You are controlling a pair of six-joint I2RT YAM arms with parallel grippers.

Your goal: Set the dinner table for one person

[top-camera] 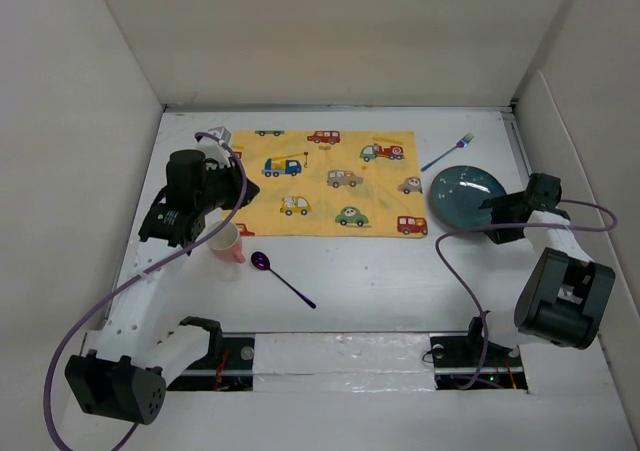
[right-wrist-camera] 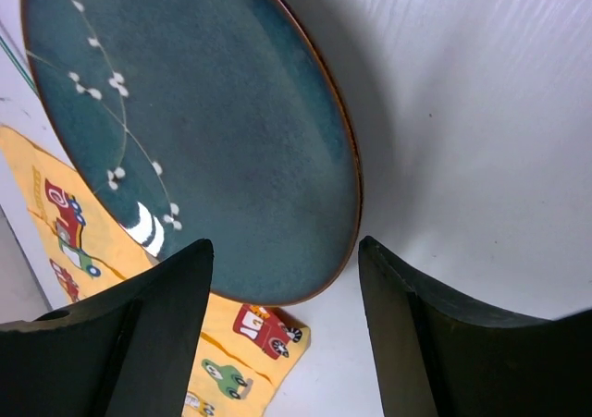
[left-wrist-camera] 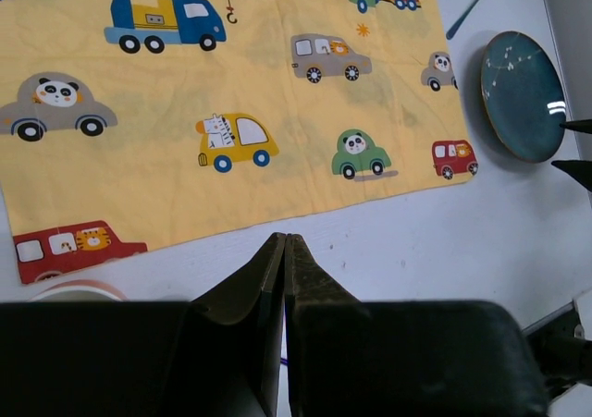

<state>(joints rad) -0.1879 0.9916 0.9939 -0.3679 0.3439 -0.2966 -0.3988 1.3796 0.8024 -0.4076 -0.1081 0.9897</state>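
A slip is being risked while the right pincer [right-wrist-camera: 280, 251] is being held wide open and empty astride the shallow rim of the blue plate [top-camera: 462, 189], just right of the yellow placemat [top-camera: 320, 186] on the white surface [top-camera: 380, 281] spreading around it, the left pincer [left-wrist-camera: 285, 241] being held shut, empty, over the placemat's near edge.

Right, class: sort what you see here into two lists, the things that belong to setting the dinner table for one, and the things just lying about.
Belong to the job: dinner table, yellow placemat, blue plate, fork, purple spoon, pink cup.
Just lying about: only the arms' purple cables and the white walls.
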